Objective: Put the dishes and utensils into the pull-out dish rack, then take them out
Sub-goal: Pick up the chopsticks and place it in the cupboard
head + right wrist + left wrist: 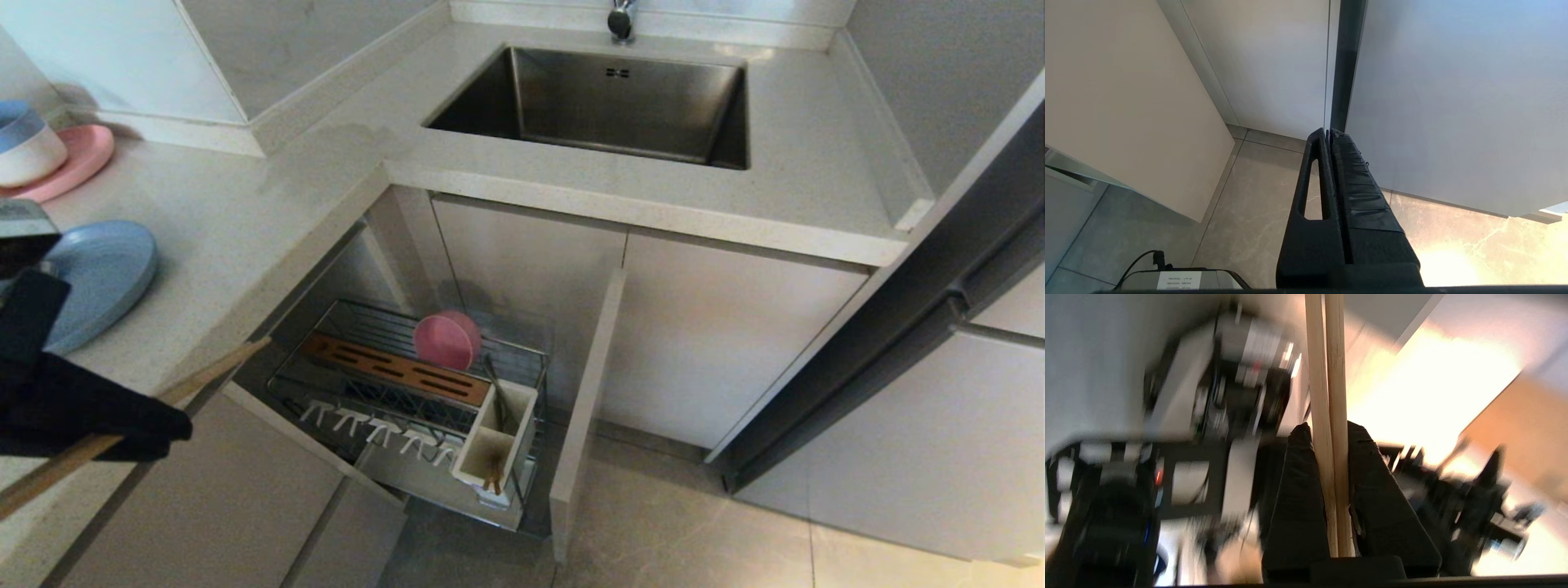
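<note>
Chopsticks (pixel 122 425) are clamped side by side between the left gripper's (pixel 1331 435) pads, over the counter edge at the robot's left. Their long axis runs diagonally, the far tips pointing toward the pull-out dish rack (pixel 522 359), which sits lower and to the right. The white utensil box (pixel 522 408) lies well apart, so the pair needs carrying right and tipping upright. The right gripper (pixel 1329 136) hangs pressed together, parked near the floor.

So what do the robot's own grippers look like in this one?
Both are matte black. The left gripper has two broad wedge-shaped fingers with a rough foam-like surface. The right gripper has long tapering fingers, one ribbed across its face, the other with an elongated slot cut through. A cable and a printed label show by the right one.
</note>
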